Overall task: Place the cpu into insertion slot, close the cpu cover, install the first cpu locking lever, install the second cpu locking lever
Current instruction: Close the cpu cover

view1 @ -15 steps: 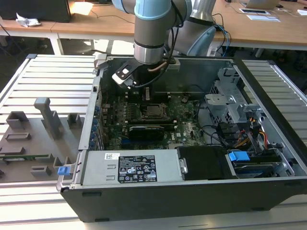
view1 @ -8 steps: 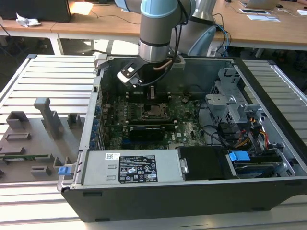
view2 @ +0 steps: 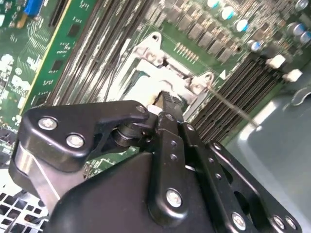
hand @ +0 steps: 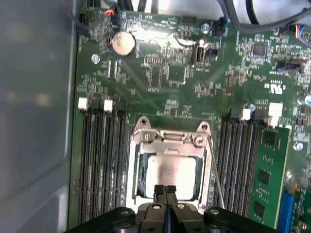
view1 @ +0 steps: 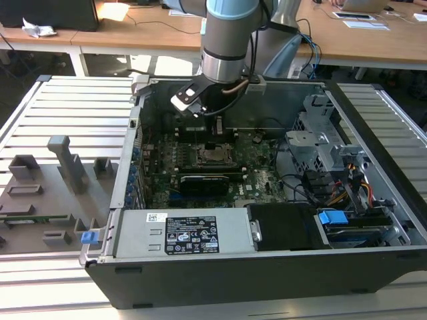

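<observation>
The cpu (hand: 172, 175), with its dull silver top, lies flat in the insertion slot (hand: 141, 177), of which only a dark strip shows beside the chip. The cpu cover (hand: 167, 139), a metal frame with a square window, lies down around the chip. A thin locking lever (hand: 216, 177) runs along one side of the socket; in the second wrist view the lever (view2: 231, 106) juts out over the memory slots. My gripper (hand: 165, 190) is shut with nothing between its fingers (view2: 170, 104), tips at the cover's edge. In the exterior view the gripper (view1: 218, 125) hangs just above the socket (view1: 215, 155).
Black memory slots (hand: 102, 165) flank the socket, and a green memory card (hand: 272, 179) stands in one. A long black card (view1: 210, 181), the power supply (view1: 180, 233) and the drive cage (view1: 320, 143) crowd the case. A grey fixture tray (view1: 47, 193) lies outside on the exterior view's left.
</observation>
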`<state>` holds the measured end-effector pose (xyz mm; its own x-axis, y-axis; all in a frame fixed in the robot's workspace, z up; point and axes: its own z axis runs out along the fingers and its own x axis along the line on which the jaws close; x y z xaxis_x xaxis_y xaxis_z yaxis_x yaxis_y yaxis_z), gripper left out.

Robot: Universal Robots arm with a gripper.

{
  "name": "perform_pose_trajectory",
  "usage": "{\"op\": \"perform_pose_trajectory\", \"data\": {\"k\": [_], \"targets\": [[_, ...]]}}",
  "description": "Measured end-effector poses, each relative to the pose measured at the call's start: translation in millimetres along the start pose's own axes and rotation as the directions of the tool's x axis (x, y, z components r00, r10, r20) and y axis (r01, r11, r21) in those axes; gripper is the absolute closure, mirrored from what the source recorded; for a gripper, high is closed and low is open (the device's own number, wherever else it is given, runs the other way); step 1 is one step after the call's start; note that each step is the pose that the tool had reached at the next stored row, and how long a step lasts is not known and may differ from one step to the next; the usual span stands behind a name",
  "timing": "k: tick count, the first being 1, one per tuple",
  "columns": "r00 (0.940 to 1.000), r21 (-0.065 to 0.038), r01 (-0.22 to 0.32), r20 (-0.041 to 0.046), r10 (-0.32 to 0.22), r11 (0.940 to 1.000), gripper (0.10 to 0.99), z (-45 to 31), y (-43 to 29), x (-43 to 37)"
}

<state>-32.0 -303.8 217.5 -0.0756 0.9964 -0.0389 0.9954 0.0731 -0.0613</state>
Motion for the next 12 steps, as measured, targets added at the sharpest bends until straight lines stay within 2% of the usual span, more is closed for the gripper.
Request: {"op": "perform_pose_trajectory", "data": {"k": [2,6,8,9,10,12], "targets": [[1.0000,0.004,0.000,-0.0001,0.000,1.0000,0.980,1.2,2.9,-3.7],[1.0000,0.004,0.000,-0.0033,0.000,1.0000,0.980,3.3,2.9,-19.9],[0.9998,0.003,0.001,-0.0177,-0.001,1.0000,0.980,3.4,2.7,-23.8],[0.9998,0.003,0.001,-0.0186,-0.001,1.0000,0.980,3.0,2.6,-24.0],[0.9998,0.003,0.001,-0.0186,-0.001,1.0000,0.980,1.6,2.5,-24.0],[0.9998,0.003,0.001,-0.0176,-0.001,1.0000,0.980,-9.2,2.0,-24.5]]}}
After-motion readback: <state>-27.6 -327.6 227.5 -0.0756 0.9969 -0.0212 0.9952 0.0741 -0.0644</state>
